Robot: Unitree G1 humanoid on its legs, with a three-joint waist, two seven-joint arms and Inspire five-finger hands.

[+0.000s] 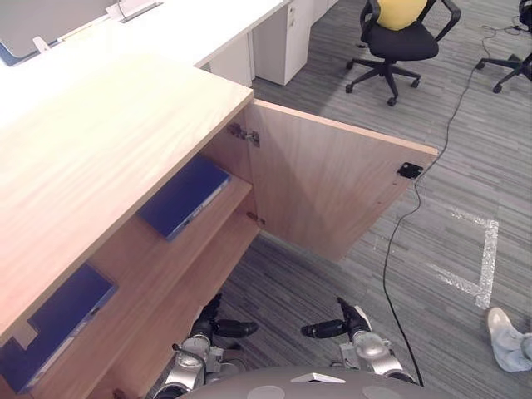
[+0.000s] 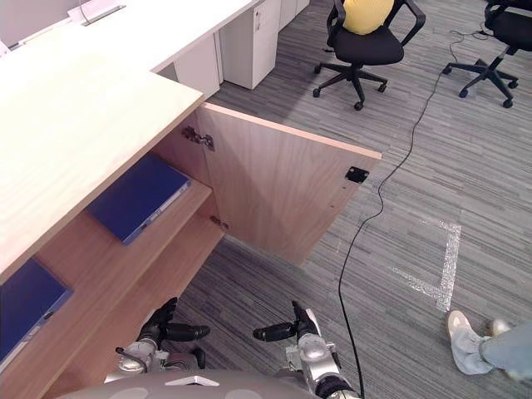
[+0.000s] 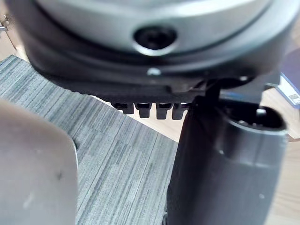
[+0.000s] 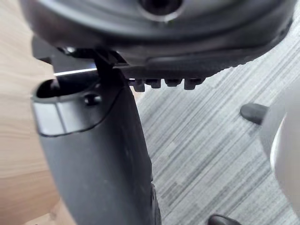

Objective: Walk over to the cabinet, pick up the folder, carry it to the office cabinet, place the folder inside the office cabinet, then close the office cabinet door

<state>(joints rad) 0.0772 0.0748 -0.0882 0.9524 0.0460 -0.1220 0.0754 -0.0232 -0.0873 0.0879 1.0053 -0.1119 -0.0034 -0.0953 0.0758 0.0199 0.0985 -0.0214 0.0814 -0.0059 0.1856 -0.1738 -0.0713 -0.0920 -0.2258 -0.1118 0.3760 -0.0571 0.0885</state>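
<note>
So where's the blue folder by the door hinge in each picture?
Left eye view: blue folder on the shelf, left of the hinge.
Right eye view: same spot, left of centre.
Left wrist view: blue corner, possibly it.
Right wrist view: wood panel.
Shared landmark: the hinge.

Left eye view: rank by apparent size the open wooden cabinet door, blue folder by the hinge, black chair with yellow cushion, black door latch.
1. Open wooden cabinet door.
2. Black chair with yellow cushion and blue folder by the hinge: about alike, chair farther away, so unranked.
3. Small black door latch.
</note>
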